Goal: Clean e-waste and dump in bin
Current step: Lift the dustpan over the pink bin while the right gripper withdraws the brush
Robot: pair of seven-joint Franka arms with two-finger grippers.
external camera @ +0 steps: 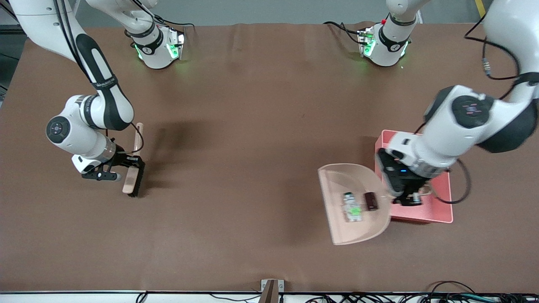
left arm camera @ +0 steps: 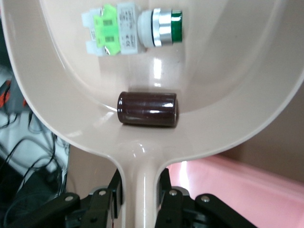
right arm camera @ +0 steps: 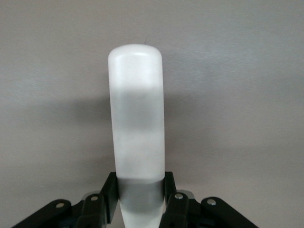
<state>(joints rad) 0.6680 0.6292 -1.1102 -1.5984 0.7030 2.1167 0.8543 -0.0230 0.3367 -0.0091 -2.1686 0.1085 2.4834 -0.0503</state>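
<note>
Front view: the left gripper (external camera: 406, 198) hung over the pink bin (external camera: 438, 214), fingers clamped on the dustpan (external camera: 358, 227) handle, the pan held out level beside the bin, probably so nothing rolled off before tipping. Both bits of e-waste lay in the pan: white component (left arm camera: 128, 29) and dark block (left arm camera: 147, 109). Left wrist bent low, forearm reaching across the bin. Well apart from the bin, toward the right arm's end of the worktop (external camera: 252, 126), the right gripper (external camera: 126, 166) had its fingers closed on the brush (external camera: 134, 179), bristles down, waiting.
</note>
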